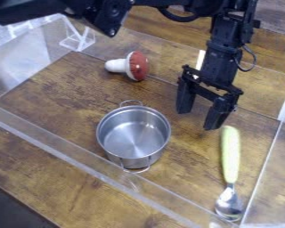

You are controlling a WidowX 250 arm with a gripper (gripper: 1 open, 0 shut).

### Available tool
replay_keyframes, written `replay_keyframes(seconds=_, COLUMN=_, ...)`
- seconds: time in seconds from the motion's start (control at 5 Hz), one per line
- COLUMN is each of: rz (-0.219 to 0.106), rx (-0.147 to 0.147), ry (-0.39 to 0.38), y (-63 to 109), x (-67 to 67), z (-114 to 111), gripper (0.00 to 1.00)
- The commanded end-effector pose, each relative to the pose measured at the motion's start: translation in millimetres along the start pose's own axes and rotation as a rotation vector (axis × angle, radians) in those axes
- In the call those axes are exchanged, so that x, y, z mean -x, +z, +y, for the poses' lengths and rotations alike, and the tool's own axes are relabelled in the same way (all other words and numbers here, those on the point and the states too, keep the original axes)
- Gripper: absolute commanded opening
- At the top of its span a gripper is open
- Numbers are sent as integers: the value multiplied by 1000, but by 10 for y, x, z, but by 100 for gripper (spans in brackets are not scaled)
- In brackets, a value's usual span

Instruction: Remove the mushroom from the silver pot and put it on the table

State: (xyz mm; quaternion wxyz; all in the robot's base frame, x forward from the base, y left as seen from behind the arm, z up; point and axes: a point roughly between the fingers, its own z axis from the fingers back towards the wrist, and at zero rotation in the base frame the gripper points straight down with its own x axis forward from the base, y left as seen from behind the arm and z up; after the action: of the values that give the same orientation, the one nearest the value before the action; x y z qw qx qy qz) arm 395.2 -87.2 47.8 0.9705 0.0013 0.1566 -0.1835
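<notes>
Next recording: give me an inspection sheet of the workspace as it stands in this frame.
Surface: table, dark wood planks, bare around the items.
Job's things: mushroom lies on its side on the table, behind and apart from the silver pot; the pot stands upright and looks empty.
Clutter: yellow-handled spoon lies on the table, right of the pot.
Grippers: gripper open, pointing down, holding nothing, between mushroom and spoon.
Cables: black cable loops beside the robot's wrist.
Surroundings: clear acrylic walls edge the table; dark blurred equipment at the top.
</notes>
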Motion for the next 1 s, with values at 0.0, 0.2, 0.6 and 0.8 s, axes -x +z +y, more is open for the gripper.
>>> replay_keyframes(seconds=0.0, rz=-79, rx=-16, ry=4, y=343, x=68, z=104, gripper=100)
replay_keyframes(seconds=0.2, rz=-60, rx=-15, ry=0, y=296, x=79, z=141, gripper=100)
replay_keyframes(seconds=0.6, rz=-20, rx=-13, ry=-15, y=196, x=94, z=206, gripper=100)
replay_keyframes(seconds=0.8, rz=0, rx=-10, ry=-16, y=138, x=101, z=230, gripper=100)
